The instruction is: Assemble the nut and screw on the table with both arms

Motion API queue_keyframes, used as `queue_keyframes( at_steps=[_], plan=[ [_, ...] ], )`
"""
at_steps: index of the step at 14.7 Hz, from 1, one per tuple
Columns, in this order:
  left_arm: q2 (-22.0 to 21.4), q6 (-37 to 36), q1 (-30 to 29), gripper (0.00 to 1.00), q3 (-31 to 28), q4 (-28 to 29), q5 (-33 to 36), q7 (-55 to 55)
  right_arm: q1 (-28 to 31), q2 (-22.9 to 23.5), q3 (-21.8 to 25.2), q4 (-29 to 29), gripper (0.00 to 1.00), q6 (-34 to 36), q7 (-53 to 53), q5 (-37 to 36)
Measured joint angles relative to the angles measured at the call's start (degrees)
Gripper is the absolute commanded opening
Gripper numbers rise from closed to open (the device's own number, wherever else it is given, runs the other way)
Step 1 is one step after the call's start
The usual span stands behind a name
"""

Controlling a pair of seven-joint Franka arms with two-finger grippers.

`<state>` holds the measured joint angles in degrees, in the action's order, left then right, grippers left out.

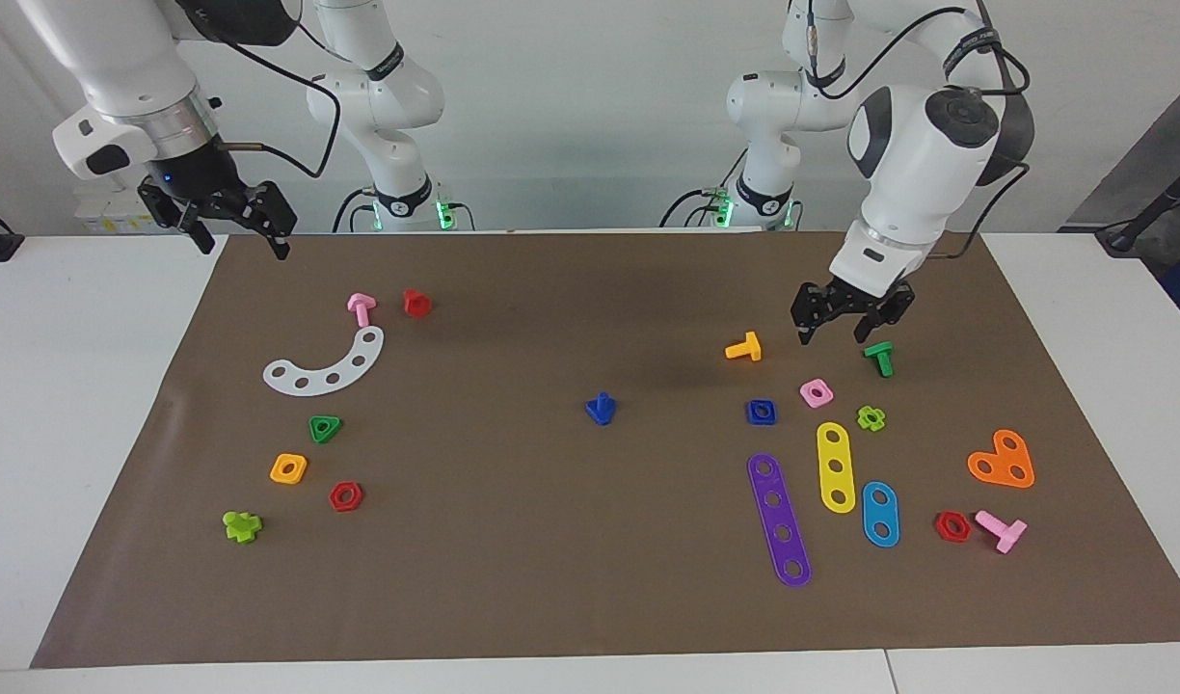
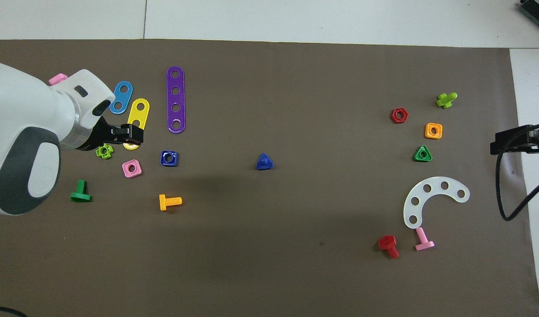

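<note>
- Jaws: left gripper [image 1: 852, 328] spread, empty, low over the mat near the yellow strip, likely lining up for the nut [image 1: 761, 412].
- Right gripper [image 1: 235, 220] parted, empty, waiting high at its mat edge.
- Screw [image 1: 600, 409] stands head-down mid-mat, nut beside it toward the left arm's end.

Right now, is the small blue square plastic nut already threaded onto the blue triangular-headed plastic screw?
No: the small blue square plastic nut lies on the brown mat, well apart from the blue triangular-headed plastic screw, which stands alone mid-mat.
</note>
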<state>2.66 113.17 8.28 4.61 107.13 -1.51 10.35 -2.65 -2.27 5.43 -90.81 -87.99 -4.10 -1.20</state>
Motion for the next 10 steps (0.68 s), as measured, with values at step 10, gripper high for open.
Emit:
queue_keyframes(
  at_steps=[10],
  plan=[
    [8.0, 14.3, 2.5, 0.87, 0.0, 8.0, 0.0, 2.3, 0.0, 0.0, 0.0, 0.0, 1.00, 0.0, 0.0, 0.0]
  ],
)
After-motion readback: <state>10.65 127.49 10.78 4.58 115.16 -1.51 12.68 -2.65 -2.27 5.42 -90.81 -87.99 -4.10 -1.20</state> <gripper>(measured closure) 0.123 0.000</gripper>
